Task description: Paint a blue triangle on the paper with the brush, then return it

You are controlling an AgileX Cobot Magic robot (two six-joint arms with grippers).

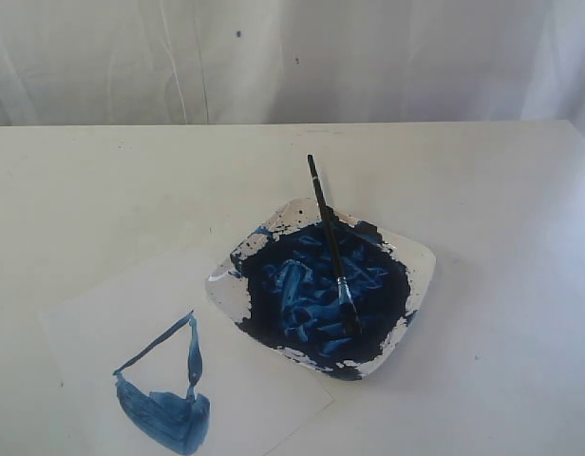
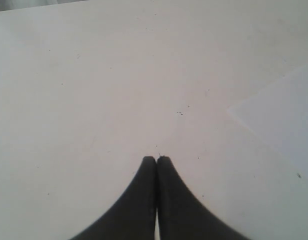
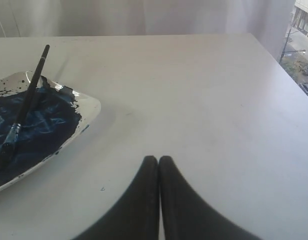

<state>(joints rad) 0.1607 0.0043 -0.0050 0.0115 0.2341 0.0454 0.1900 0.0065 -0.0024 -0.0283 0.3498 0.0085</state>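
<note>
brush (image 1: pixel 327 231) black-handled, tip blue, lying in paint-caked plate (image 1: pixel 422 269) — rough blue triangle (image 1: pixel 165 404) on paper (image 1: pixel 259 385), lower part filled. left gripper (image 2: pixel 156 159), right gripper (image 3: pixel 158 159) — both closed, empty.

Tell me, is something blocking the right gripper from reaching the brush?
Nothing visible is. Only tabletop shows between the shut right gripper and the plate, where the brush rests in the blue paint with its handle sticking out over the rim.

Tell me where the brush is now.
In the exterior view the brush lies on the plate right of the paper, bristles in the paint, handle past the far rim.
</note>
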